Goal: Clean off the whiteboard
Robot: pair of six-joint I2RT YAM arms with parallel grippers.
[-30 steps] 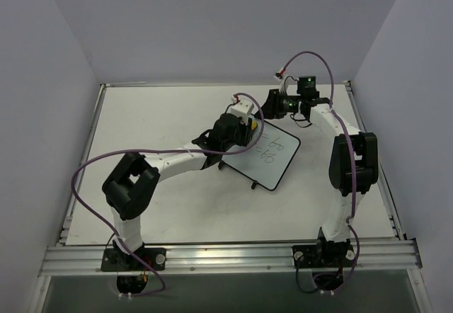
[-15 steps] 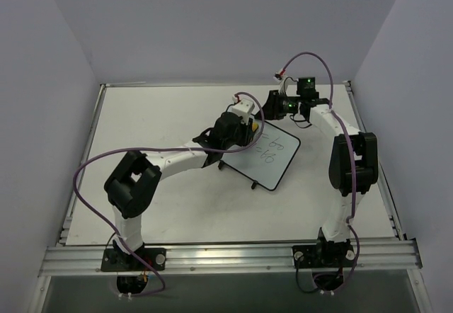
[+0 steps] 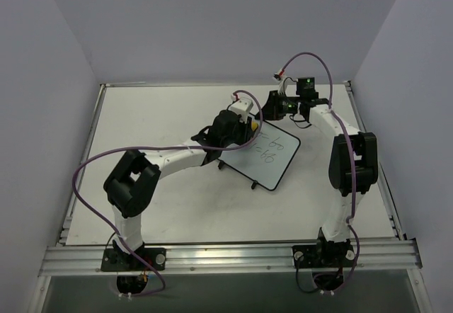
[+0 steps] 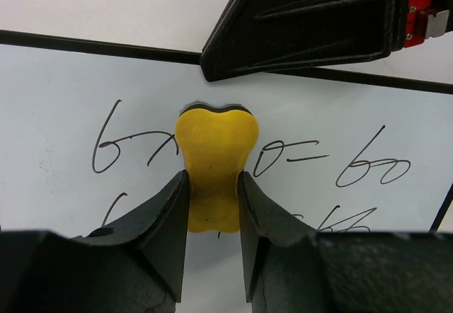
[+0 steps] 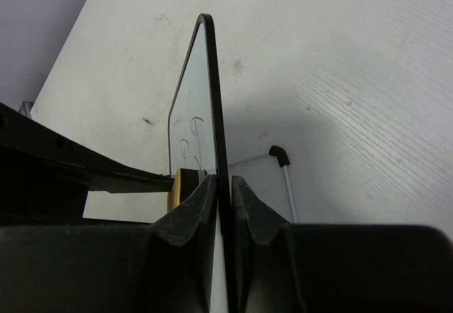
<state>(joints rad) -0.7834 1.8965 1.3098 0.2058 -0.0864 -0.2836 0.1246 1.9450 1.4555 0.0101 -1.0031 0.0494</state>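
Right tool [image 5: 221, 185] clamped on whiteboard [image 3: 277, 156] rim, bracing board, propped on feet mid-counter [image 3: 148, 115], against wiping push. Left tool [image 4: 212, 182] pinches yellow eraser [image 4: 216, 139], pressed onto top row of numbers [image 4: 368, 168]. Writing mostly unerased.

I see the whiteboard [image 3: 277, 158] as white inside a thin black rim, with dark handwritten numbers across its face. The eraser [image 4: 214, 158] is bright yellow, with a dark grey strip along its far edge. The left hand [image 4: 212, 185] and right hand [image 5: 223, 189] are matte black. The worktop [image 3: 156, 118] is off-white and faintly streaked. The left arm's cable [image 3: 83, 175] is purple.
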